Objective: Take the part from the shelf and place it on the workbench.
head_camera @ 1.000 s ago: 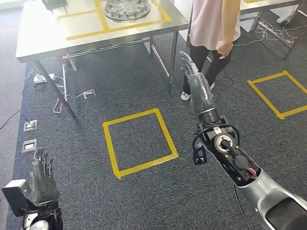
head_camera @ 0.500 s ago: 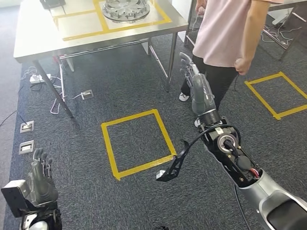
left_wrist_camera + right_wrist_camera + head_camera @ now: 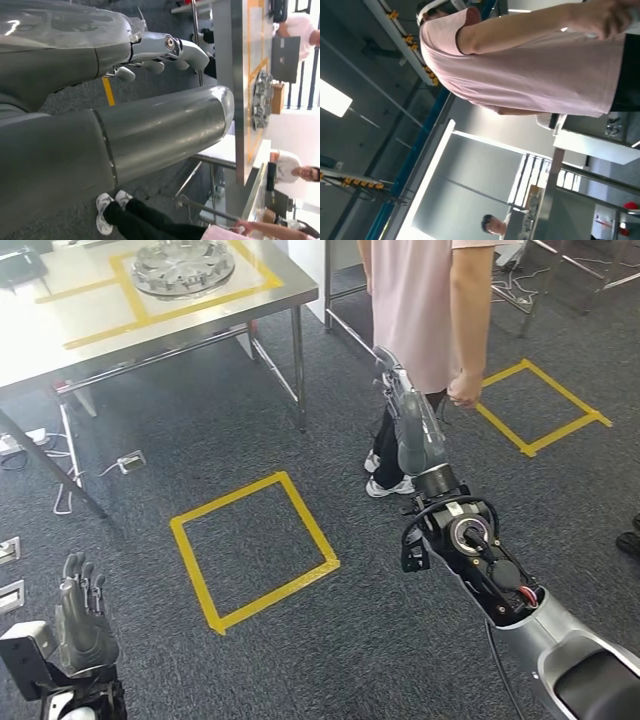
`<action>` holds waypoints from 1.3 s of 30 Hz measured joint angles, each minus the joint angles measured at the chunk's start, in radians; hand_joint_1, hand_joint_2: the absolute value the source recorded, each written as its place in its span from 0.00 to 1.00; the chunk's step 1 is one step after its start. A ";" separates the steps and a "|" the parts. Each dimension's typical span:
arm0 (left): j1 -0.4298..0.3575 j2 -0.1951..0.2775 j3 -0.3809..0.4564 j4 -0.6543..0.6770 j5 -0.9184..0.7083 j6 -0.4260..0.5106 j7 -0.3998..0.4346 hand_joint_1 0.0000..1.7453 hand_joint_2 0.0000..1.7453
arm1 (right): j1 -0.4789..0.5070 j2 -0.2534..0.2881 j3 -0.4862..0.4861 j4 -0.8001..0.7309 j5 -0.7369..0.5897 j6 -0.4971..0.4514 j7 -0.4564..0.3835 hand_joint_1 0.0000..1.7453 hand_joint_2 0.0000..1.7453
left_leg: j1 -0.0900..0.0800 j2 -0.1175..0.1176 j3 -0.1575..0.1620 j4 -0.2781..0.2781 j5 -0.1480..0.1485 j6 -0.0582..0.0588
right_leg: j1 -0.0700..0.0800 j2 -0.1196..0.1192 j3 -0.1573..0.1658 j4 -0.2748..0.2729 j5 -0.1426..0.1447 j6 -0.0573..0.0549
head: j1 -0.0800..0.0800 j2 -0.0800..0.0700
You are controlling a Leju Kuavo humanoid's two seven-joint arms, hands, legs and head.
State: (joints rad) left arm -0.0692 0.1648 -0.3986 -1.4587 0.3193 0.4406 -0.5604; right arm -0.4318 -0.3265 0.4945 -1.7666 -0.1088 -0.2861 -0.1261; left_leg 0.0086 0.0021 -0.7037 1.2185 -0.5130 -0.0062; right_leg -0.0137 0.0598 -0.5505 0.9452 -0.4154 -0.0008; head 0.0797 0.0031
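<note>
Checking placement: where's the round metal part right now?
In the head view the part lies on the steel table at upper left, inside a yellow tape outline, far from both hands; a person stands right of the table.

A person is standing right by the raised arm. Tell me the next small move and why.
Probably hold the right robot hand where it is, or draw it back a little: it reaches out empty toward the person in the pink shirt, close to their legs. The round metal part already lies on the workbench.
</note>
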 joint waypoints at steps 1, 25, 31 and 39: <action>-0.001 0.000 0.000 0.000 0.000 0.000 0.000 0.00 0.00 | 0.000 0.000 0.000 0.000 0.000 0.000 0.000 0.00 0.00 | 0.000 -0.011 0.030 -0.071 0.041 0.005 | 0.000 0.012 0.001 0.000 0.000 0.000 | 0.000 0.000; -0.009 0.005 0.000 -0.016 -0.002 -0.004 0.000 0.00 0.00 | -0.006 0.000 -0.009 0.003 -0.007 0.005 -0.006 0.00 0.00 | -0.011 0.045 0.115 -0.174 0.018 0.006 | 0.006 -0.081 0.000 -0.010 0.011 0.000 | 0.008 0.000; -0.002 0.009 0.000 -0.016 -0.002 -0.004 0.001 0.00 0.00 | -0.004 0.000 -0.008 0.006 -0.007 0.006 -0.006 0.00 0.00 | 0.002 -0.001 0.029 -0.027 0.004 -0.001 | 0.001 -0.003 -0.004 -0.009 0.015 -0.001 | 0.001 0.000; -0.007 0.008 0.000 -0.019 -0.005 -0.003 0.003 0.00 0.00 | -0.003 0.000 -0.011 0.008 -0.010 0.008 -0.009 0.00 0.00 | 0.007 -0.021 0.139 -0.267 0.095 0.027 | -0.005 0.030 -0.040 0.026 -0.004 0.044 | 0.007 0.000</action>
State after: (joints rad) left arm -0.0762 0.1725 -0.3987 -1.4779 0.3140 0.4375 -0.5576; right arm -0.4344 -0.3265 0.4837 -1.7585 -0.1192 -0.2781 -0.1347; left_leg 0.0156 -0.0187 -0.5647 0.9519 -0.4177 0.0205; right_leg -0.0185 0.0894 -0.5909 0.9716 -0.4193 0.0436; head 0.0869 0.0031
